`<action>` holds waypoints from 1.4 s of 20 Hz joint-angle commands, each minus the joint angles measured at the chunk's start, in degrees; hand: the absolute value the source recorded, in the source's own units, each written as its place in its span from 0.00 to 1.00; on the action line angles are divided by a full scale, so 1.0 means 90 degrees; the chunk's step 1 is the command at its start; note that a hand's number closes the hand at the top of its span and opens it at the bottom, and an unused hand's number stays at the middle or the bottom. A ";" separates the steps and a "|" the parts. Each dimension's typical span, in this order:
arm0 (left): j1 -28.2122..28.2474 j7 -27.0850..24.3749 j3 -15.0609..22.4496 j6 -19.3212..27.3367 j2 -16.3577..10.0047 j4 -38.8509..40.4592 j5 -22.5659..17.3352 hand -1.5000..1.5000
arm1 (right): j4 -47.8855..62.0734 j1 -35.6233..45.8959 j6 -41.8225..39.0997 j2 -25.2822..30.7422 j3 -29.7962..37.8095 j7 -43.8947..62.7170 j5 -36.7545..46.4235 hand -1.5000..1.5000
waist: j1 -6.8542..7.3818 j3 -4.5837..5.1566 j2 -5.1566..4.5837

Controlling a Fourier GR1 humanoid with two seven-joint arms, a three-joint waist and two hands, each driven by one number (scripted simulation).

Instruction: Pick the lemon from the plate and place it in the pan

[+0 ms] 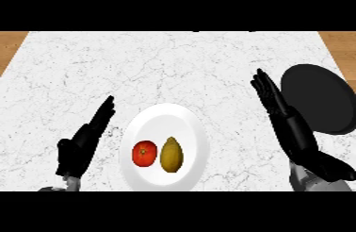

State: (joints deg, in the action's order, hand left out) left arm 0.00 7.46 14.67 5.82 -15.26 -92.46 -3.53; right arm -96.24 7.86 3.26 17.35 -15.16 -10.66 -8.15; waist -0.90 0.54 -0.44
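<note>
I see a plate (167, 118) toward the near edge of the surface (173, 56), tomato (144, 153) and lemon (172, 154) side by side on it, lemon to the right, pan (319, 99) farther right and back

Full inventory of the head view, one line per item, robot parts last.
counter: 1, white marble with grey veins, fills most of the view
wood strips: 2, brown, at the far left and far right corners past the counter
plate: 1, white, near centre of the counter
tomato: 1, red, on the plate's left half
lemon: 1, dull yellow, on the plate just right of the tomato
pan: 1, black, right edge of the counter, nothing in it
left robot hand: 1, black, open, left of the plate
right robot hand: 1, black, open, between plate and pan
</note>
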 commanded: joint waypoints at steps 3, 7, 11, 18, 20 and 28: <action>-0.0229 0.0074 -0.0751 0.0136 -0.0084 -0.0237 -0.0286 0.50 | 0.0237 0.0699 -0.0230 -0.0681 -0.0420 0.0254 -0.0147 1.00 | 0.0239 -0.0060 0.0043; -0.0626 0.0294 -0.1344 0.0319 0.0079 -0.0017 -0.0815 0.50 | 0.0530 0.1404 0.0302 -0.0099 -0.0608 0.1414 0.1019 1.00 | 0.0211 -0.0022 0.0063; -0.0849 0.0578 -0.1436 0.0681 0.0206 0.0032 -0.0682 0.50 | -0.0292 0.0053 0.0827 0.0026 -0.1006 0.0119 0.2017 1.00 | -0.0033 -0.0060 0.0086; -0.1129 0.0568 -0.1830 0.0242 -0.0037 0.0327 -0.0989 0.50 | -0.1109 -0.0434 0.0155 0.1302 -0.0629 0.0789 0.2466 0.00 | 0.0052 -0.0055 0.0058; -0.0956 0.0815 -0.1721 0.0385 -0.0021 -0.0127 -0.0882 0.50 | -0.1320 -0.0133 0.0061 0.1327 -0.0847 0.1171 0.2925 0.00 | 0.0107 -0.0056 0.0067; -0.1027 0.0336 -0.1716 0.0170 0.0156 0.0376 -0.0845 0.50 | -0.1318 0.1816 -0.1472 0.1134 -0.1521 0.3429 0.3548 0.00 | 0.0189 -0.0042 0.0047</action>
State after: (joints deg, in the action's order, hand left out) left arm -9.17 12.24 -0.46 8.10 -14.24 -90.63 -11.07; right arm -108.60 17.12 -4.02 27.11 -26.23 12.30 20.61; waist 0.50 0.09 0.05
